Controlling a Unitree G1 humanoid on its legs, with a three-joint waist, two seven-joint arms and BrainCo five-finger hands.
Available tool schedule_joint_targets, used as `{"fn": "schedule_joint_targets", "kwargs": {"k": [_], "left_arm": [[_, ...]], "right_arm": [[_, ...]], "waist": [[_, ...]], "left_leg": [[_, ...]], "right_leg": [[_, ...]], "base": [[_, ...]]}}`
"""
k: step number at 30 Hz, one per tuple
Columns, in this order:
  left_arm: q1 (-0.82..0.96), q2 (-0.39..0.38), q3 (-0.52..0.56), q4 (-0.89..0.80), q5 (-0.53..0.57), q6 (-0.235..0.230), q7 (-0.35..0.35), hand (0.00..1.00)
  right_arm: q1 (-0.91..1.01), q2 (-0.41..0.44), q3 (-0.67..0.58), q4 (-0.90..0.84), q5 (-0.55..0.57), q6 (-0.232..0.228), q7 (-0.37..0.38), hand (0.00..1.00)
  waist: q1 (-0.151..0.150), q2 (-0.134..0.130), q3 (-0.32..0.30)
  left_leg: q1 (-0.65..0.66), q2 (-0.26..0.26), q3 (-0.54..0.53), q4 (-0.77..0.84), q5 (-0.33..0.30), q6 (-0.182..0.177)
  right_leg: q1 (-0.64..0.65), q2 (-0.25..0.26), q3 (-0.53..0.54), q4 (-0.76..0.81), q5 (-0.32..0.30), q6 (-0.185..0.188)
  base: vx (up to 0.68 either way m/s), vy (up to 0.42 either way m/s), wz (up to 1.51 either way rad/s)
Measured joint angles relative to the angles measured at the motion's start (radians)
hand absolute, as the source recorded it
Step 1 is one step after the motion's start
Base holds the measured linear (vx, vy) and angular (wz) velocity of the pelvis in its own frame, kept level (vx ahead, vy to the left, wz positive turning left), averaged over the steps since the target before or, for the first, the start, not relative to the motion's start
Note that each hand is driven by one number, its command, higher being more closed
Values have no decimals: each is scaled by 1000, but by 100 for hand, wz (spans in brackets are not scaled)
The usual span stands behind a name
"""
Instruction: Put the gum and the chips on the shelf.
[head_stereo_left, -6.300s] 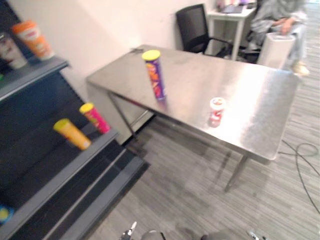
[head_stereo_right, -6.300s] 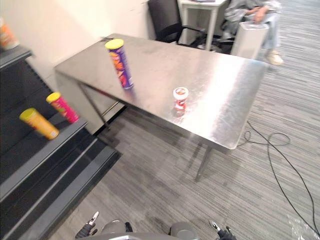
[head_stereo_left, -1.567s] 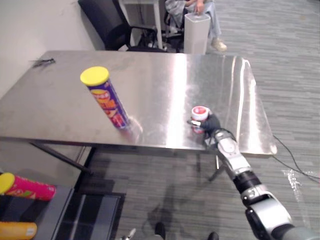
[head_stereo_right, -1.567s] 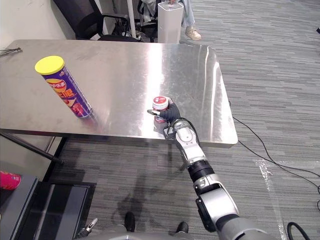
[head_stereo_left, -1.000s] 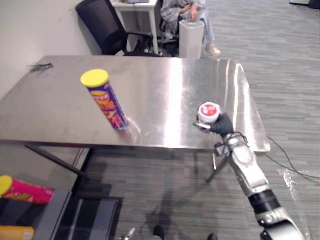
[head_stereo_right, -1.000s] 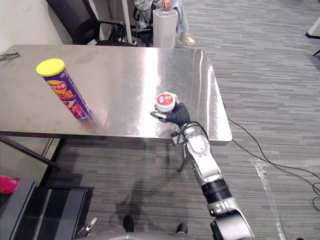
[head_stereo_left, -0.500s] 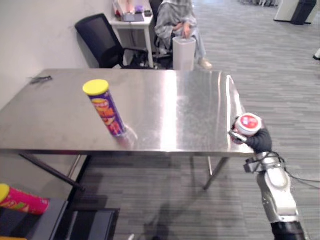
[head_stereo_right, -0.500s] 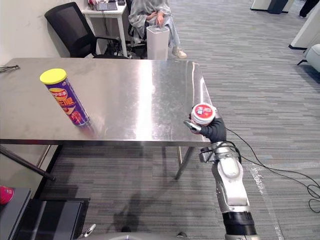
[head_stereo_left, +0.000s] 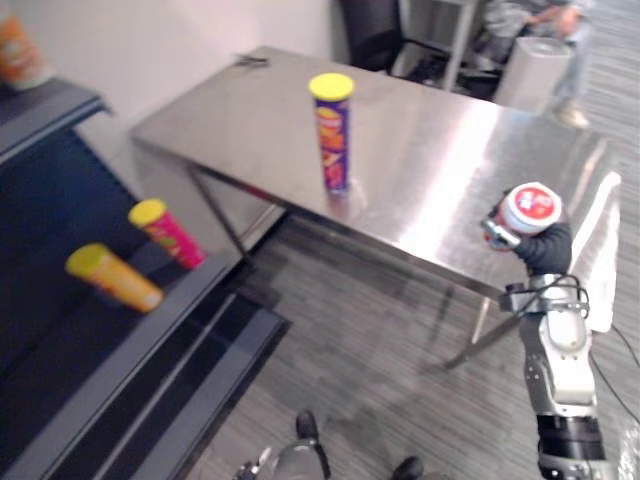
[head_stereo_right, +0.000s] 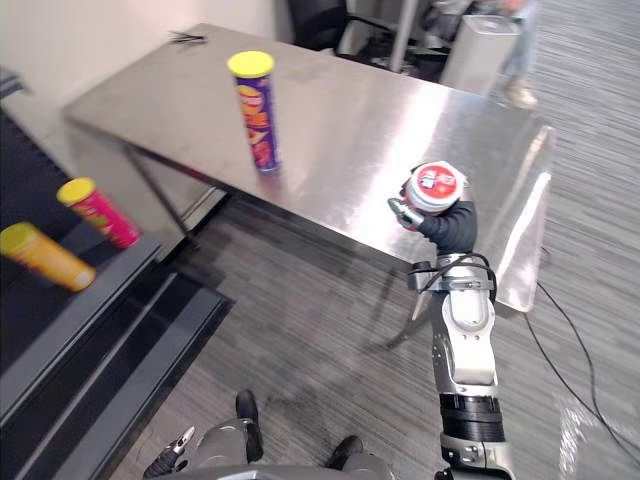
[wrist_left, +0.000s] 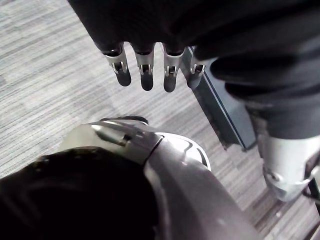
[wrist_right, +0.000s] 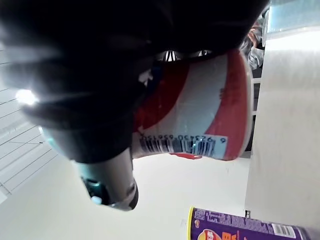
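The gum tub (head_stereo_right: 437, 187), red and white with a round lid, is held up in the air in my right hand (head_stereo_right: 452, 228), whose fingers are curled round it, in front of the steel table's (head_stereo_right: 340, 130) near edge. In the right wrist view the gum tub (wrist_right: 200, 115) lies against the palm. The chips, a tall purple can (head_stereo_right: 256, 108) with a yellow lid, stand upright on the table to the left of the hand. The dark shelf (head_stereo_left: 110, 350) is at the left. My left hand (wrist_left: 146, 75) hangs over the floor with straight fingers and holds nothing.
On the shelf a pink can (head_stereo_left: 165, 232) and a yellow can (head_stereo_left: 112, 277) stand upright, and an orange cup (head_stereo_left: 17, 52) sits on a higher board. Behind the table are a black chair (head_stereo_left: 375, 25), a white bin (head_stereo_left: 530, 72) and a seated person (head_stereo_left: 560, 15).
The camera has swung left, bringing the shelf into view. My right hand keeps its hold on the gum tub, raised off the table.
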Motion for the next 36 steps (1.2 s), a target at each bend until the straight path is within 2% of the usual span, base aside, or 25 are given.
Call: {"fn": "schedule_joint_targets", "kwargs": {"k": [1, 2, 3, 5, 7, 10, 14, 19, 23, 28, 30, 32, 34, 35, 36], "left_arm": [[8, -12, 25, 0, 0, 0, -1, 0], [7, -18, 37, 1, 0, 1, -1, 0], [4, -29, 50, 0, 0, 0, -3, 0], [5, -30, 68, 0, 1, 1, -4, 0], [3, -20, 68, -1, 2, 0, -3, 0], [17, -20, 66, 2, 20, 16, -1, 0], [24, -21, 67, 5, 24, 20, 3, 0], [24, -24, 66, -1, 26, 18, 6, 0], [27, -25, 67, -2, 26, 19, 3, 0], [27, -25, 65, -20, 18, 18, -1, 0], [27, -25, 65, -28, 8, 15, -1, 0], [28, -25, 64, -40, -1, 14, -1, 0], [25, -25, 60, -50, -5, 14, -1, 0], [26, -25, 57, -51, -9, 14, -1, 0], [26, -23, 47, -53, -28, 14, 0, 0]], "right_arm": [[6, 1, -8, 0, 0, 0, -3, 100], [9, 1, -18, 0, 0, 0, -2, 100], [11, 0, -37, 0, -1, 0, -5, 100], [12, -1, -67, 0, -1, 0, -9, 100], [21, 3, -92, 2, -1, 1, -13, 100], [26, 23, -88, 8, -23, 3, -11, 100], [38, 53, -88, 17, -42, 9, -18, 100], [63, 54, -88, 85, -83, 16, -22, 100], [70, 54, -88, 89, -82, 20, -18, 100], [70, 53, -66, 96, -82, 20, -15, 100], [43, 53, -30, 135, -82, 22, -15, 100], [11, 54, 24, 167, -81, 24, -13, 100], [-1, 54, 86, 171, -78, 24, 2, 100], [-2, 53, 102, 171, -78, 24, 7, 100], [-1, 54, 127, 170, -78, 24, 14, 100]], "waist": [[-1, 10, -5], [-3, 15, -8], [-20, 22, -13], [-27, 49, -27], [-30, 45, -28], [-21, 30, -30], [-17, 21, -29], [7, 10, -27], [24, 8, -27], [30, 7, -26], [34, 0, -20], [52, -7, -11], [87, -11, -1], [89, -8, 1], [83, -3, 9]], "left_leg": [[37, 26, 19, 66, -45, -14], [58, 30, 20, 72, -60, -27], [82, 35, 21, 56, -72, -46], [100, 16, 19, -48, -75, -92], [100, -37, 31, -159, -69, -109], [98, -114, -15, -234, -33, -73], [105, -175, -27, -281, -11, -39], [157, -217, -26, -374, 21, -32], [163, -224, -27, -442, 48, -44], [135, -218, -84, -429, 82, -31], [94, -204, -105, -365, 63, -31], [67, -190, -104, -310, 38, -31], [32, -176, -109, -238, -12, -31], [21, -174, -120, -223, -27, -31], [15, -179, -150, -209, -41, -17]], "right_leg": [[10, -3, -50, 4, 0, 0], [15, -7, -77, 5, 0, 0], [19, -22, -137, 13, 0, 1], [21, -41, -217, 27, 13, 20], [34, -68, -311, 33, 38, 46], [62, -100, -361, 7, 91, 61], [66, -143, -339, 10, 138, 77], [63, -162, -287, 8, 145, 76], [42, -153, -254, 9, 144, 75], [35, -137, -199, 9, 141, 71], [35, -132, -178, 9, 141, 72], [35, -128, -169, 9, 141, 72], [38, -131, -166, 18, 141, 72], [37, -137, -161, 34, 141, 72], [32, -160, -93, 91, 141, 71]], "base": [[-82, -20, 109], [-101, 43, 131], [-137, 137, 146], [-112, 166, 147], [-80, 268, 136], [-55, 240, 93], [-39, 195, 30], [-38, 75, -6], [-46, 28, -4], [80, -15, 32], [69, -16, 42], [11, 1, 6], [-17, 39, 1], [-40, 84, 33], [-18, 137, 65]]}}
